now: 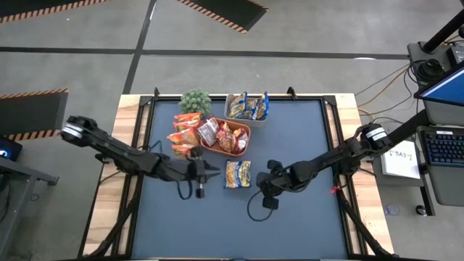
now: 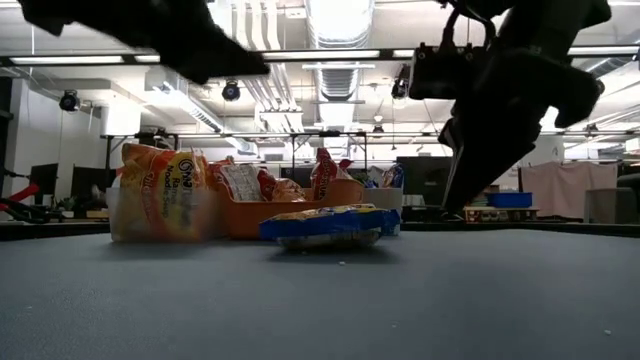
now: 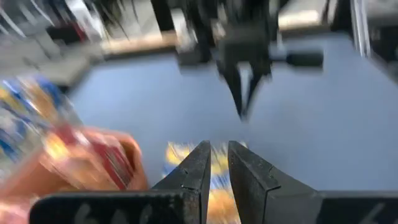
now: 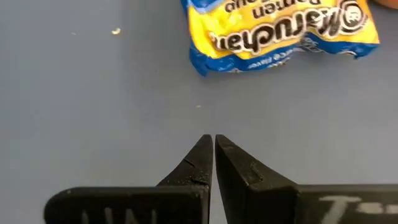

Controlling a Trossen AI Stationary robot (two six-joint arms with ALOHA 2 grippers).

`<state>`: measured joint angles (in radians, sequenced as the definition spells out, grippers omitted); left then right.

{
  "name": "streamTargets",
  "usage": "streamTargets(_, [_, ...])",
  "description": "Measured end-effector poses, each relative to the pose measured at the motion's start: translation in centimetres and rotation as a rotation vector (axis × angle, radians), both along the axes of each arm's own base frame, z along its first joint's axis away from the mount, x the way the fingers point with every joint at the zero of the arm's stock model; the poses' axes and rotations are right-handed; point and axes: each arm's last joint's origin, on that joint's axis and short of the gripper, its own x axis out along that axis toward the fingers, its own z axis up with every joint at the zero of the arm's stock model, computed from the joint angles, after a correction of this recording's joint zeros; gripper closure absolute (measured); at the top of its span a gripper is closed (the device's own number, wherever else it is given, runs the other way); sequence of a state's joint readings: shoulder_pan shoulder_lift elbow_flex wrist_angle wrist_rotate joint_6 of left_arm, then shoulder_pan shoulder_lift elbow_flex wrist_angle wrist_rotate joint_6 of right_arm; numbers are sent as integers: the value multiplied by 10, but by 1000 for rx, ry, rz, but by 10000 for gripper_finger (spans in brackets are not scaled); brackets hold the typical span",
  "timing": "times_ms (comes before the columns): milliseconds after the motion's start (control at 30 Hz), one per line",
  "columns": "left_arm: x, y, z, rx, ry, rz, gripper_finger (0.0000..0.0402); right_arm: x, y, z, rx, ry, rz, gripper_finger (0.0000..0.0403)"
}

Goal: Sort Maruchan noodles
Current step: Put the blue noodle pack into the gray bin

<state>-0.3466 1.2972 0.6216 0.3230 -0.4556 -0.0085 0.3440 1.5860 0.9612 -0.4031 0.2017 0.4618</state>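
a dark blue worktop (image 1: 290,225) sat in a pale wooden frame (image 1: 109,203). on it stood an orange tray (image 1: 245,148), a clear tub (image 1: 230,117) behind it, another clear tub (image 2: 125,222) to its left, and a small green plant (image 1: 195,101) (at the far edge). a laptop (image 1: 442,148) lay off to the right.

1 blue-and-yellow Maruchan packet (image 1: 238,174) lies flat on the mat.

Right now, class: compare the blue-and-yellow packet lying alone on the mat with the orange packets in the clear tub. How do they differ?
The blue-and-yellow packet lies flat on the mat by itself; the orange packets stand bunched on edge inside a clear tub. The lone packet sits between the two grippers; the orange ones sit behind the left gripper. Both are glossy noodle packets.
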Motion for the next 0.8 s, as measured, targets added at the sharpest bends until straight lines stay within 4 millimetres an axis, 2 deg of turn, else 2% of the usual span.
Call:
streamTargets(200, [18,-7,-35,-51,238,24,362,-1,-2,-1,-153,-29,13,394])
streamTargets(333, [35,-14,-51,-2,399,40,362,2,-6,9,-252,-96,93,394])
streamTargets(433, [46,-18,-60,49,536,51,362,2,-8,26,-285,-170,161,394])
streamTargets(633, [60,-23,-72,133,747,68,362,-13,-19,69,-356,-356,253,394])
streamTargets(800, [71,-27,-87,148,791,73,362,-30,-35,105,-404,-487,262,394])
